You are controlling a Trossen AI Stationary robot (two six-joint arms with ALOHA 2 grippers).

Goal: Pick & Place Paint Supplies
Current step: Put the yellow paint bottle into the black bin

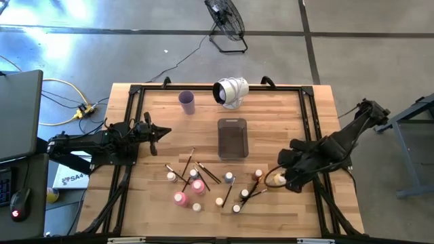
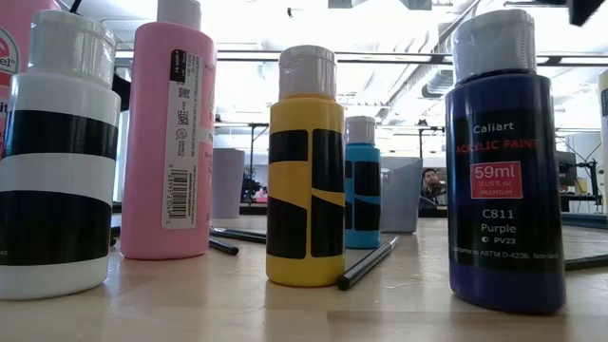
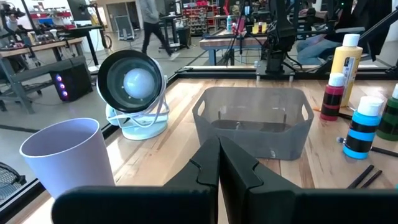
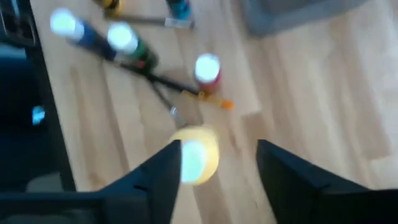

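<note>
Roughly ten small paint bottles (image 1: pixel 197 186) and about eight thin paintbrushes (image 1: pixel 207 173) lie scattered over the near half of the wooden table (image 1: pixel 163 122), toward its front edge; the exact count is hard to make out from above. From table height five bottles show upright: a tall pink one (image 2: pixel 170 142), a black-and-white banded one (image 2: pixel 59 157), a yellow one (image 2: pixel 305 169), a blue one (image 2: pixel 361 185) and a purple one (image 2: pixel 506 166), all white-capped. One grey tray (image 1: pixel 232 138) sits mid-table, and one lilac cup (image 1: pixel 187 102) and one white lamp (image 1: pixel 231 91) stand near the far edge.

The right gripper (image 1: pixel 283 177) hangs near the table's right edge, its fingers (image 4: pixel 158 177) half open over a yellow bottle (image 4: pixel 195 160) standing well below them, untouched. The left gripper (image 1: pixel 160 132) waits at the left edge, fingers pressed together.
</note>
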